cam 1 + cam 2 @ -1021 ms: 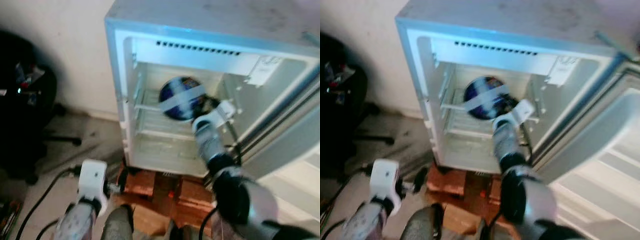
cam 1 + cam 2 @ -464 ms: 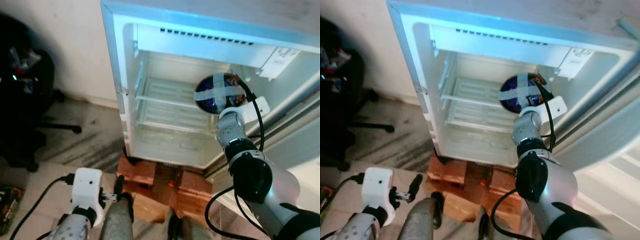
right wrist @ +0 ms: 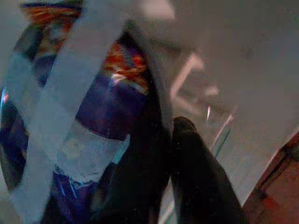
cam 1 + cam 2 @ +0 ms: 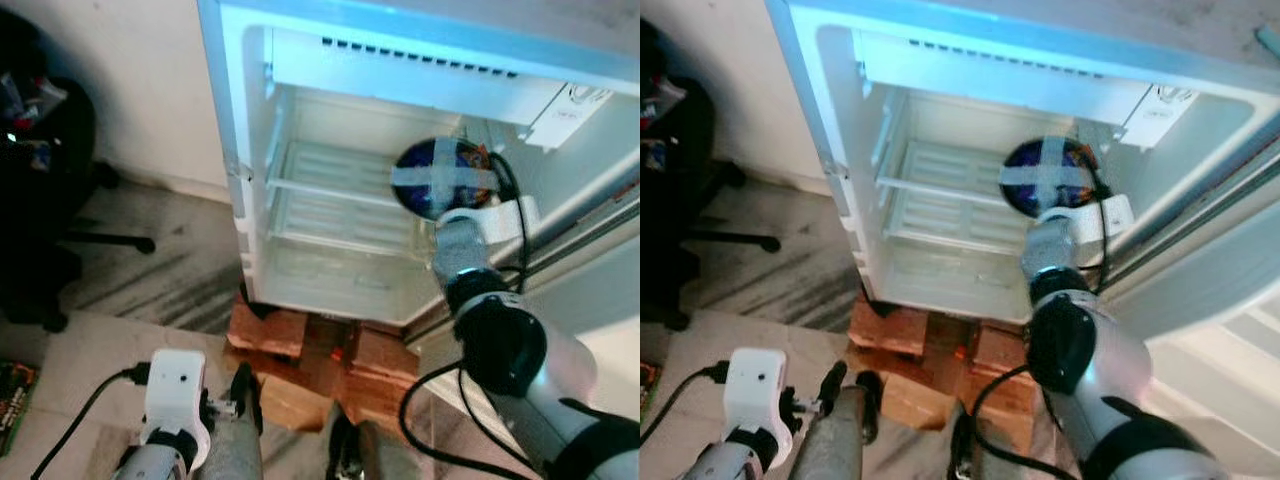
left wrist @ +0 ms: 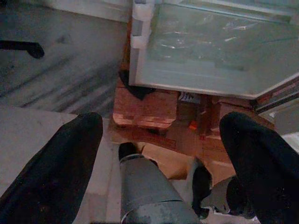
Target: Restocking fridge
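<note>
The right tool (image 4: 478,205) reaches into the open fridge (image 4: 330,130), its two black fingers (image 3: 196,186) pinched on the edge of a round blue package (image 4: 445,178) crossed with pale tape. The package hangs in the air at the right side of the cabinet, close to the right inner wall and above the level of the wire shelf (image 4: 330,190); it touches neither shelf nor fridge floor as far as the head views show. It sits just beyond the tool, further into the fridge, with its flat round face turned toward the camera, so it reads as a disc with no clear long axis. The free shelf surface lies to the robot's left and slightly below the package, and I judge that the coming move turns on carrying it that way and lowering it before letting go. The right arm is plainly the nearer one. The left tool (image 5: 159,154) hangs low over the floor in front of the fridge, well apart from it, its fingers spread wide and holding nothing. The package shows red and orange print beneath the tape, but no lettering is legible, and a white sticker (image 4: 568,103) on the upper right of the fridge interior is too blurred to read. The fridge stands on reddish bricks (image 4: 300,340).
</note>
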